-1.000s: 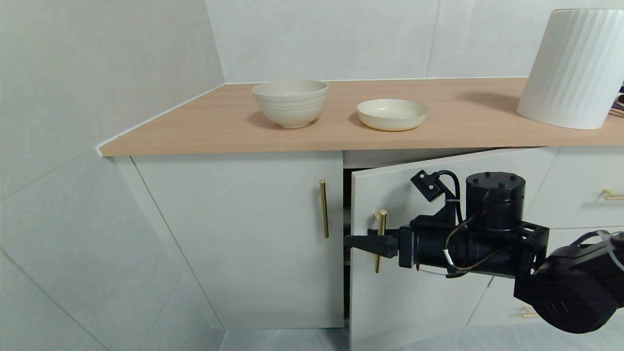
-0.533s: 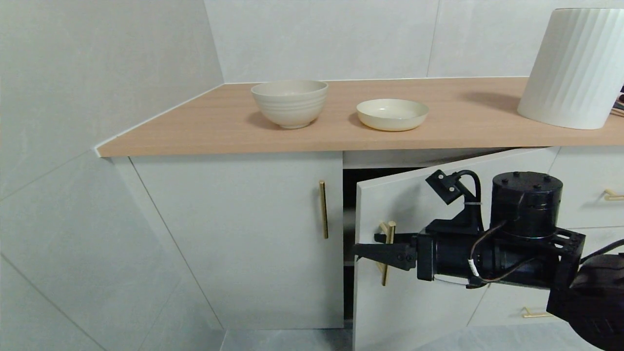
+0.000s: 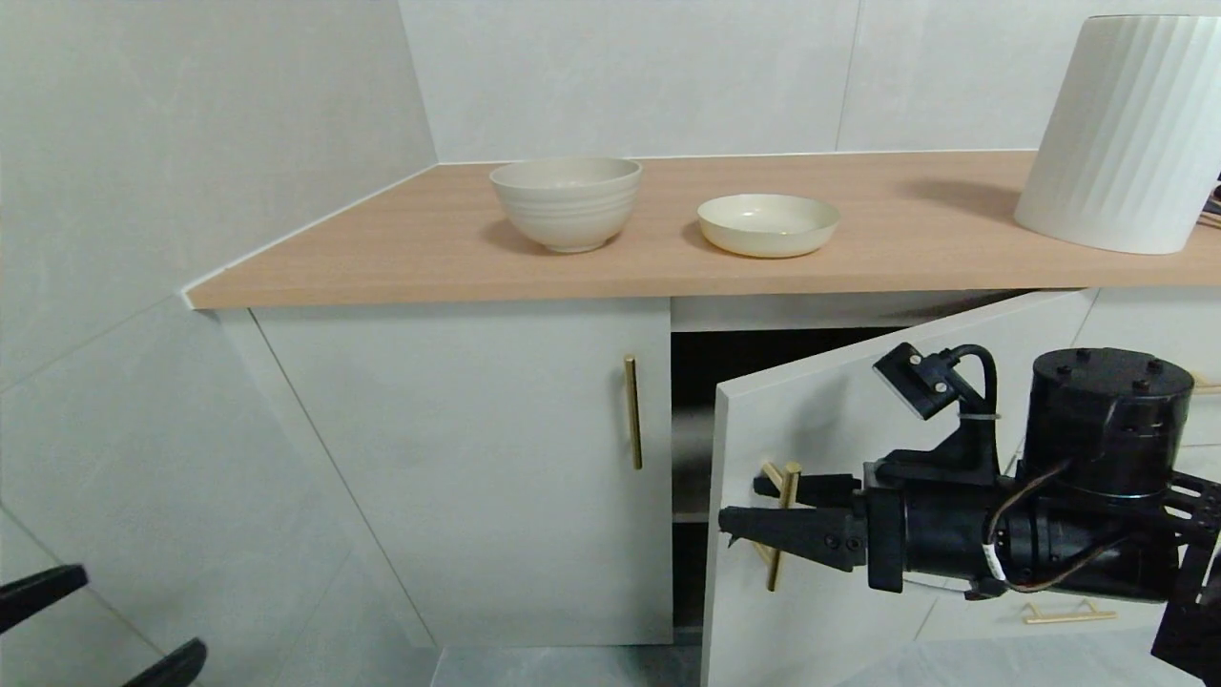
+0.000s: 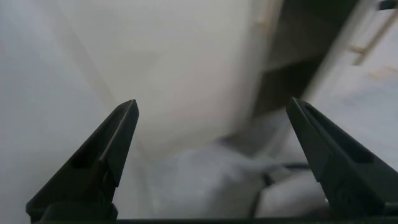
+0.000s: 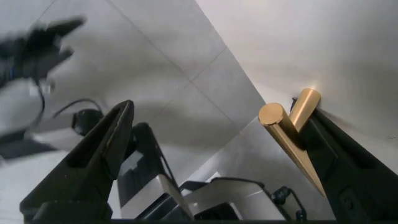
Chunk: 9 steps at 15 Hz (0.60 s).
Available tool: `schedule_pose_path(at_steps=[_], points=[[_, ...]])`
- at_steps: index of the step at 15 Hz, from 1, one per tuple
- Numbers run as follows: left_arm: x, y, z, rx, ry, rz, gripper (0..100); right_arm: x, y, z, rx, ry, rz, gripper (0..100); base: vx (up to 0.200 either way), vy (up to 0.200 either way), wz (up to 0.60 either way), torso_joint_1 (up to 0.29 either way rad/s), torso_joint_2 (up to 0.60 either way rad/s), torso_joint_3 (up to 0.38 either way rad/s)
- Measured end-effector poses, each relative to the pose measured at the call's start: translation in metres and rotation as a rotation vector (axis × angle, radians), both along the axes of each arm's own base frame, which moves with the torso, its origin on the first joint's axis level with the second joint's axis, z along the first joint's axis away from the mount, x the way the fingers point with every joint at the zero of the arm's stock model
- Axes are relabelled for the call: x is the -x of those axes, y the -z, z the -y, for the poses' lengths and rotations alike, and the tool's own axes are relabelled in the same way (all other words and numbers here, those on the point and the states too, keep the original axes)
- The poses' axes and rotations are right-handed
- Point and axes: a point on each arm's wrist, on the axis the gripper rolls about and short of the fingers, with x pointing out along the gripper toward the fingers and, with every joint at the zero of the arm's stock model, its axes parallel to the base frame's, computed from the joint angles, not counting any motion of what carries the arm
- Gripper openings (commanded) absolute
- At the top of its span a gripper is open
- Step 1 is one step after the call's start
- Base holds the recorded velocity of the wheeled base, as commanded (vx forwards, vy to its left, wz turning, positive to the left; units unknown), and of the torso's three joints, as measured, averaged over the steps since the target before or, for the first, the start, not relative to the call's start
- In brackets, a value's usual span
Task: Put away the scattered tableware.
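A beige ribbed bowl (image 3: pixel 566 200) and a shallow cream plate (image 3: pixel 768 224) stand side by side on the wooden counter (image 3: pixel 401 258). Below them the right cabinet door (image 3: pixel 820 401) is partly swung out. My right gripper (image 3: pixel 742 504) is open, its fingers straddling the door's gold handle (image 3: pixel 782 525). In the right wrist view the handle (image 5: pixel 289 121) rests against one finger of the right gripper (image 5: pixel 211 109), and the other finger is far from it. My left gripper (image 3: pixel 141 611) is open low at the left, near the tiled wall. The left gripper (image 4: pixel 211 104) holds nothing.
A tall white ribbed container (image 3: pixel 1126 134) stands on the counter's right end. The left cabinet door (image 3: pixel 477 458) is closed, with a vertical gold handle (image 3: pixel 632 425). A shelf (image 3: pixel 692 515) shows in the dark cabinet opening. A drawer with a gold handle (image 3: pixel 1068 611) lies to the right.
The right cabinet door has swung further out as my right gripper moved to the right with its handle. My left gripper's fingers have come into the head view at the bottom left.
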Motion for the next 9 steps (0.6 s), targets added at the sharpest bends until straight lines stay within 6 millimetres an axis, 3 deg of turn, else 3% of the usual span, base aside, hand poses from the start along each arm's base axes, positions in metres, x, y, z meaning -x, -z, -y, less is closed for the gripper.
schedule_pose_path(at_steps=[4,9], points=[[-0.067,-0.022,0.032,0.077,0.224,-0.098,100,0.011,0.0,0.007,-0.003,-0.04,-0.006,100,0.0,0.0,0.0,0.0,0.0,0.0],[-0.128,-0.009,0.087,0.198,0.37,-0.179,100,0.016,0.001,0.01,-0.003,-0.05,-0.007,100,0.0,0.0,0.0,0.0,0.0,0.0]])
